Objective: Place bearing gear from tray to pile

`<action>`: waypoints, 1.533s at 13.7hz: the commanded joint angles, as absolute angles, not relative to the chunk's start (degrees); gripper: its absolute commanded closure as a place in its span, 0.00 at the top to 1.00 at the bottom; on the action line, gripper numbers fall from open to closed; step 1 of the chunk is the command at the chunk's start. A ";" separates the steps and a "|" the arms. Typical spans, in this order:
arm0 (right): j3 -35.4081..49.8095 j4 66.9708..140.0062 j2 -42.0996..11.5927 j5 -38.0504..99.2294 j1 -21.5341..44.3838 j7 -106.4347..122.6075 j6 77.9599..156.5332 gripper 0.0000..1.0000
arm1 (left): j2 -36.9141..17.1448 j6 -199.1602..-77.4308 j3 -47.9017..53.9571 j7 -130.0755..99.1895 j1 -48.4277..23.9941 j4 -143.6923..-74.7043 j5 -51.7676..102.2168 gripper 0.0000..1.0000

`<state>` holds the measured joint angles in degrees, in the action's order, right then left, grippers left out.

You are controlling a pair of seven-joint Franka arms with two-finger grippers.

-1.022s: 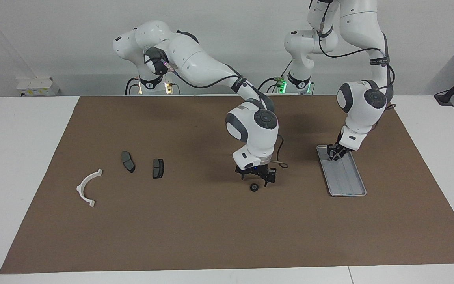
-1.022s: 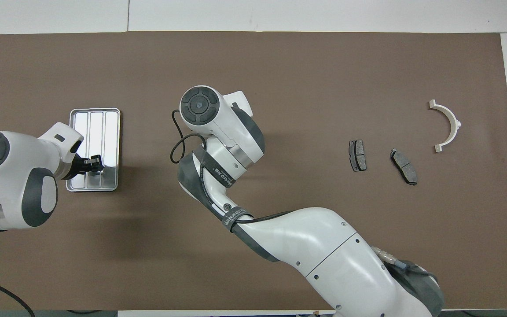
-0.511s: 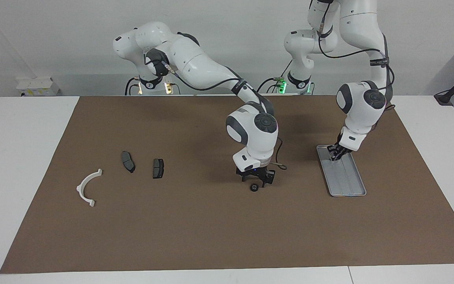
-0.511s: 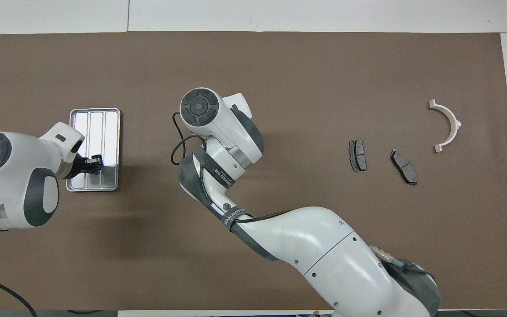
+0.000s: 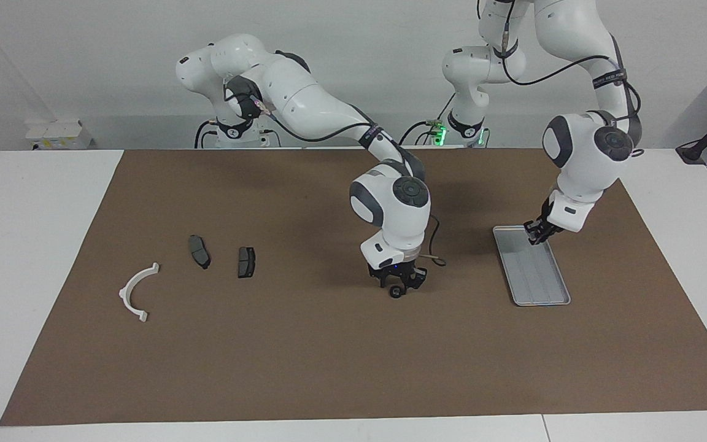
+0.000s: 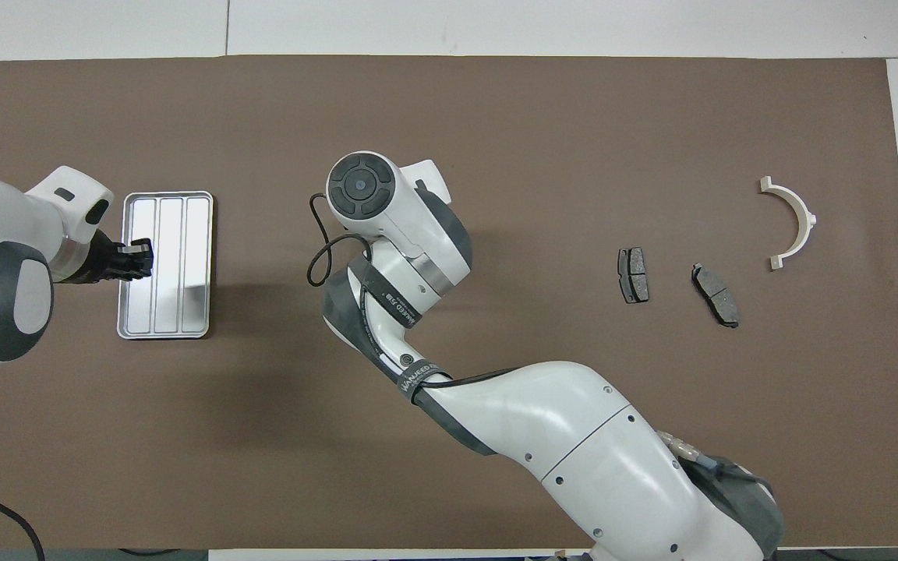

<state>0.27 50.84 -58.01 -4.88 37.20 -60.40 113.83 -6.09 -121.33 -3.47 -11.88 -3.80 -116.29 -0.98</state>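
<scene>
On the brown mat [image 5: 329, 356] covering the white table [image 5: 28, 245], the right gripper [image 5: 397, 286] is closing on the bearing gear [image 5: 396, 291] mid-mat, while the left gripper [image 5: 537, 236], fingers together, hovers over the tray [image 5: 540, 288].

The right arm reached out long and low, wrist bent straight down, its gripper [image 5: 397, 285] near the surface with fingers still apart. The left arm hung raised, its gripper [image 5: 538, 234] angled downward.

Bare mat [image 5: 304, 276] lies between the bearing gear [image 5: 396, 292] and the brake pads [image 5: 246, 261].
</scene>
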 commanded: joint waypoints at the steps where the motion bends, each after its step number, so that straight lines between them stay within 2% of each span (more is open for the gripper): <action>1: 0.88 49.92 -59.33 -5.89 36.39 -59.15 115.22 0.62 | -5.80 -116.64 -3.78 -13.97 -4.66 -113.12 -0.70 0.00; 2: 0.88 49.92 -59.41 -5.89 36.39 -59.06 115.31 0.55 | -5.54 -116.37 -3.61 -14.58 -4.83 -113.03 -0.70 0.00; 3: 0.88 49.92 -59.41 -5.89 36.39 -59.06 115.40 0.43 | -5.28 -116.28 -3.60 -15.37 -5.36 -113.03 -0.70 0.00; 5: 0.88 50.27 -59.33 -5.80 36.30 -59.06 115.75 0.30 | -4.92 -115.67 -3.61 -15.56 -5.36 -112.68 -0.70 0.00; 7: 0.97 50.45 -59.33 -5.80 36.30 -58.98 115.93 0.00 | -4.83 -113.83 -3.78 -16.26 -5.45 -111.45 -0.70 0.00; 10: 0.62 50.45 -58.98 -5.89 36.30 -58.71 114.00 0.00 | -5.10 -110.06 -3.60 -17.48 -5.45 -108.03 -0.70 0.00; 12: 0.70 50.10 -58.19 -5.80 35.60 -56.35 109.63 0.00 | -5.10 -108.99 -3.34 -18.37 -6.32 -107.14 -0.70 0.00; 15: 1.23 49.92 -52.40 -5.01 32.53 -50.83 101.19 0.00 | -5.10 -109.42 -3.34 -20.65 -7.47 -107.31 -0.70 0.00; 17: 1.32 50.01 -47.75 -4.75 29.29 -42.94 95.74 0.00 | -5.10 -109.25 -3.25 -20.83 -7.56 -107.31 -0.70 0.00; 21: 1.85 50.18 -41.76 -2.99 17.87 -17.56 87.82 0.00 | -5.36 -111.26 -3.16 -27.58 -12.03 -107.40 -0.35 0.00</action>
